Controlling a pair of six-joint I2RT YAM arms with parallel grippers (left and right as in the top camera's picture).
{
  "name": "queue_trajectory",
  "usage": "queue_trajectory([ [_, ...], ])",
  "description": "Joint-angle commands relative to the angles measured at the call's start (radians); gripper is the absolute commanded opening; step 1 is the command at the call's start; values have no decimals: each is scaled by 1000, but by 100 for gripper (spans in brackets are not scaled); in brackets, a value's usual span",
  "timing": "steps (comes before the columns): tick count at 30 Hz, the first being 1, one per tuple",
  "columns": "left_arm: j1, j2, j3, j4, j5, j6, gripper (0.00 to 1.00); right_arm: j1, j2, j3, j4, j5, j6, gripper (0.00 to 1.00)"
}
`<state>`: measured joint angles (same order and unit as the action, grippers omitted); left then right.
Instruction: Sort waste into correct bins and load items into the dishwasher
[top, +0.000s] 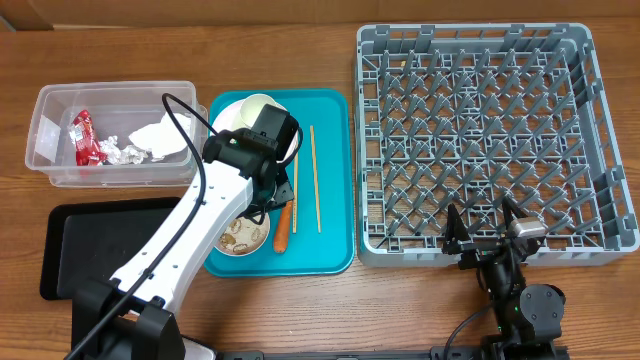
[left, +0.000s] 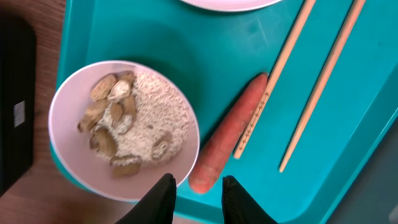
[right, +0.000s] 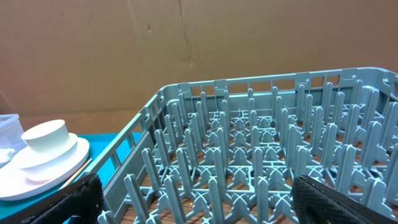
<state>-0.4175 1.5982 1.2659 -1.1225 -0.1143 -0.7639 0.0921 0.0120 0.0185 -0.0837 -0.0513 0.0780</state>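
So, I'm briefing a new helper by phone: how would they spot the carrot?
Start at the teal tray left of the grey dish rack. In its near half, between the bowl of food scraps and the wooden chopsticks, lies the carrot: the only orange thing, thick and tapered beside those thin pale sticks.

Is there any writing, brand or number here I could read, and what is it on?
No text is legible.
chopstick: small dark printed marks near its end, too small to read.
red wrapper: white print, blurred.
black tray: small white sticker, unreadable.
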Motion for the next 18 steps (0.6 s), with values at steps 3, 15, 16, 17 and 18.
queue_trajectory([
  [3,-2,-1,-50,48,-26,-8,28,-4,-9,-10,3,5,1,100],
  [15,-2,1,-128,164,-45,-49,37,-4,-9,-10,3,5,1,100],
  [16,-2,1,-135,172,-42,-49,38,-4,-9,-10,3,5,1,100],
  [17,-2,1,-138,175,-42,-49,38,-4,-9,-10,3,5,1,100],
  [18,-2,1,-143,177,-42,-48,38,-4,-9,-10,3,5,1,100],
])
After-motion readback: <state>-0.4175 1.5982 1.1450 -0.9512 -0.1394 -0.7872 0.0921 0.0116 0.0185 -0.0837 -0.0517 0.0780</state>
